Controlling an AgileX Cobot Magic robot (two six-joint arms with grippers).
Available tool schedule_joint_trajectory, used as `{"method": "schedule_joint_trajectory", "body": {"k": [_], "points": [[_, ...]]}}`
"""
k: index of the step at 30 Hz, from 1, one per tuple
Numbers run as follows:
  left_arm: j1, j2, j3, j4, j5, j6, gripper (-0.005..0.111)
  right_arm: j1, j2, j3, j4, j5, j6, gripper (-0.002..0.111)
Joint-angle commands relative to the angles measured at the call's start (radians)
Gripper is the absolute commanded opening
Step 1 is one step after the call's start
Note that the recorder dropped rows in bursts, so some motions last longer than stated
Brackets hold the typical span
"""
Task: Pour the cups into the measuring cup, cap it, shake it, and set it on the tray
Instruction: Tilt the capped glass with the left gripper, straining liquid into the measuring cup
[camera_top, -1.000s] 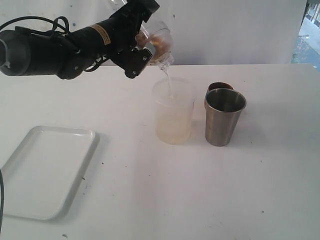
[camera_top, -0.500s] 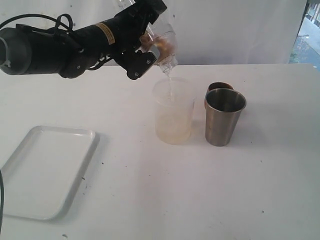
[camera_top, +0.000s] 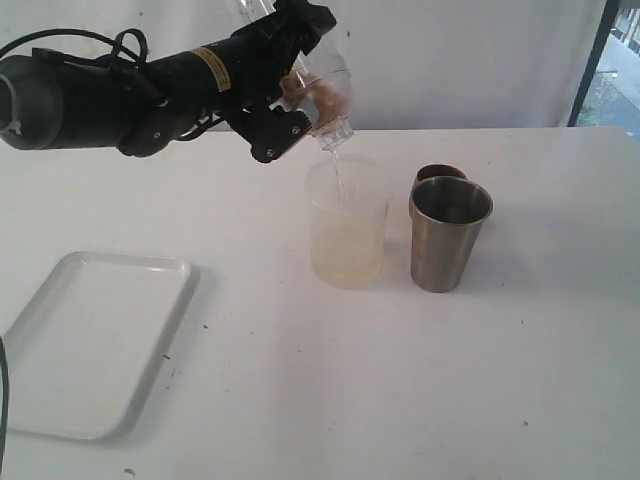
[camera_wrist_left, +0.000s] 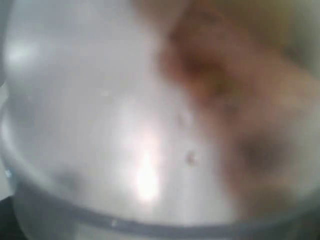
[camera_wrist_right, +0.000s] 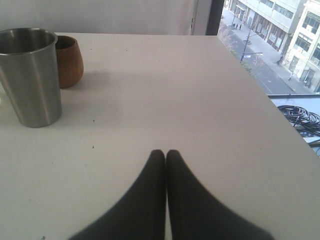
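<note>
Tumbler (camera_top: 337, 113) now steeper in left tool (camera_top: 298, 80), lip above measuring cup (camera_top: 348, 225).

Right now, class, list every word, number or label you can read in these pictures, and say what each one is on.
No text can be read.
Yellow label on the left arm: too small to read.
Measuring cup: no marks legible.
</note>
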Motion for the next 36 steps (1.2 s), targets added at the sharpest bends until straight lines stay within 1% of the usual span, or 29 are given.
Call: {"method": "schedule_joint_trajectory", "body": {"k": [1,8,36], "points": [[-0.002,-0.024,-0.011,0.004,-0.025,0.004,0.0,-0.008,-0.006,0.006,-0.002,-0.004,0.0,0.0],[-0.002,-0.024,-0.011,0.038,0.005,0.022,0.0,-0.008,-0.006,0.006,-0.002,-0.004,0.0,0.0],[-0.002,-0.024,-0.011,0.068,0.005,0.039,0.0,-0.008,-0.006,0.006,-0.002,-0.004,0.0,0.0]]}}
